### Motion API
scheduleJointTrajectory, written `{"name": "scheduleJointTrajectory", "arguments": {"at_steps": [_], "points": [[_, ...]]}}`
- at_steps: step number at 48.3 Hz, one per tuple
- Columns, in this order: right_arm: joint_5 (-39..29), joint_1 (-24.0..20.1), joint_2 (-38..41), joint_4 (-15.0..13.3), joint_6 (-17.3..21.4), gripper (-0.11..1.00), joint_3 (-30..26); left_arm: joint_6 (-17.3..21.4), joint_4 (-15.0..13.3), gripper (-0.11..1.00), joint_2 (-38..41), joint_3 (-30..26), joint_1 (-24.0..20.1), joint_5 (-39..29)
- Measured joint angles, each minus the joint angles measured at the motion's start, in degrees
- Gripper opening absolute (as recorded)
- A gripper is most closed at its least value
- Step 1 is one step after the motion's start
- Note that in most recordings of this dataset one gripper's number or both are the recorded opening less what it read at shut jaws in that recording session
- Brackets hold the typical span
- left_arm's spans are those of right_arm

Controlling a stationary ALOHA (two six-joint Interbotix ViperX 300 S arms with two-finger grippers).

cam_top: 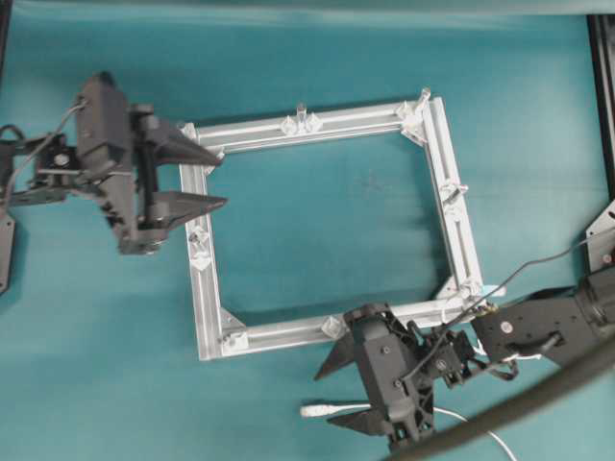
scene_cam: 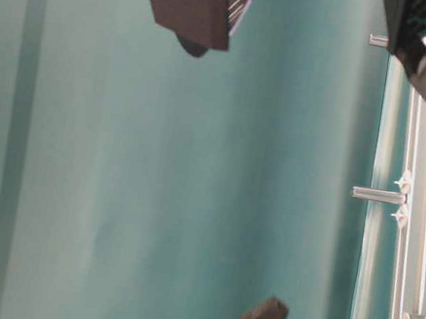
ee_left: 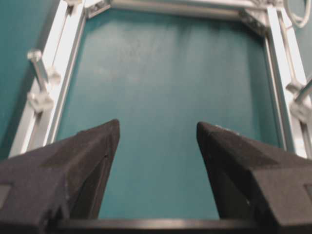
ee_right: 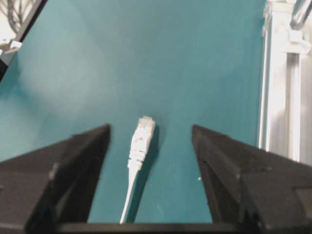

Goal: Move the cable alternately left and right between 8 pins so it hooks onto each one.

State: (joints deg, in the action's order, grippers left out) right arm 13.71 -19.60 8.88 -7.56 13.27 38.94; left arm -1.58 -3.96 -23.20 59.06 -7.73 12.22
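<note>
The square aluminium frame (cam_top: 327, 127) lies mid-table with short upright pins (cam_top: 301, 111) on its brackets; other pins (scene_cam: 378, 195) show in the table-level view. The cable's white plug (cam_top: 317, 410) lies on the teal cloth outside the frame, below its near bar. Its cord runs right under my right arm. My right gripper (cam_top: 323, 397) stands open around the plug (ee_right: 141, 139), with clear gaps to both fingers (ee_right: 73, 156). At the frame's left bar, my left gripper (cam_top: 222, 181) is open and empty. In its wrist view the left gripper (ee_left: 157, 129) faces across the frame's inside, a pin (ee_left: 37, 66) at left.
A thick dark grey hose (cam_top: 524, 406) crosses the bottom right corner over the right arm. A black rail (cam_top: 602, 86) runs along the table's right edge. Teal cloth (cam_top: 327, 230) covers the table inside and around the frame.
</note>
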Motion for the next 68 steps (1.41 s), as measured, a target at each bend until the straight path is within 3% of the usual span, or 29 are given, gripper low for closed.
{"name": "scheduleJointTrajectory", "arguments": {"at_steps": [12,28,46,51,58,68], "points": [[1.3,-0.6,3.3,0.0,0.8,0.64,-0.4,0.0,0.0,0.66,-4.9,4.7,0.8,-1.1],[2.6,-2.0,6.9,0.0,2.4,0.63,-2.3,0.0,-0.1,0.66,-7.6,7.0,0.8,-1.1],[-3.1,-2.0,9.8,-0.1,2.7,0.54,-6.1,0.0,-0.1,0.66,-8.0,7.3,0.8,-1.1],[-6.1,-1.9,10.0,0.0,2.7,0.46,-7.1,0.0,0.0,0.66,-8.0,7.2,1.1,-1.1],[-8.8,-2.0,9.7,-0.1,2.7,0.16,-7.8,-0.1,-0.1,0.66,-8.0,7.6,2.1,-1.1],[-12.1,-2.0,5.4,0.0,2.8,0.15,-6.8,-0.1,0.0,0.66,-8.0,7.8,3.3,-1.1]]}}
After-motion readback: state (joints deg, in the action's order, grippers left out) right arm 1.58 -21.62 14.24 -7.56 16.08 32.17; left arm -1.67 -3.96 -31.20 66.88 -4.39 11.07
